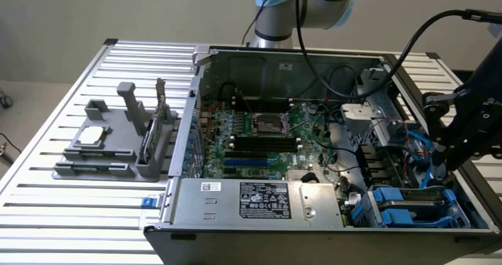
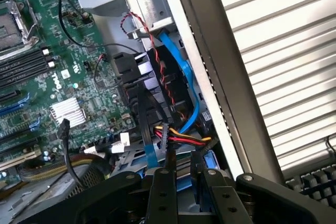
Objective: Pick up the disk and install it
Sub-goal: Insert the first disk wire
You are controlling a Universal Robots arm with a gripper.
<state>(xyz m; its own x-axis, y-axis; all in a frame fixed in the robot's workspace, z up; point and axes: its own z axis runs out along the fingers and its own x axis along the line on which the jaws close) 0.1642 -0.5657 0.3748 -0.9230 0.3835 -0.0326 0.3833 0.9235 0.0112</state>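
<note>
In the near corner of the open computer case (image 1: 235, 159), toward the exterior view's right, the disk (image 1: 410, 199) stands on edge in the drive bay. Its narrow edge is up and its blue carrier frame edges it on both sides. The gripper (image 1: 439, 162) hangs just above and slightly behind that bay, against the case's right wall, so the disk sits below it and a little nearer the camera. The disk's long axis seems to run across the case, from the exterior view's left to its right, roughly parallel to the labelled power-supply box (image 1: 263, 199) beside it. In the wrist view the gripper (image 2: 186, 178) points down past a bundle of black, red and yellow wires and a blue cable (image 2: 181, 85), with blue plastic showing underneath. Whether it is clenched on anything or released, I cannot tell. The motherboard (image 1: 259, 133) lies well to the side.
</note>
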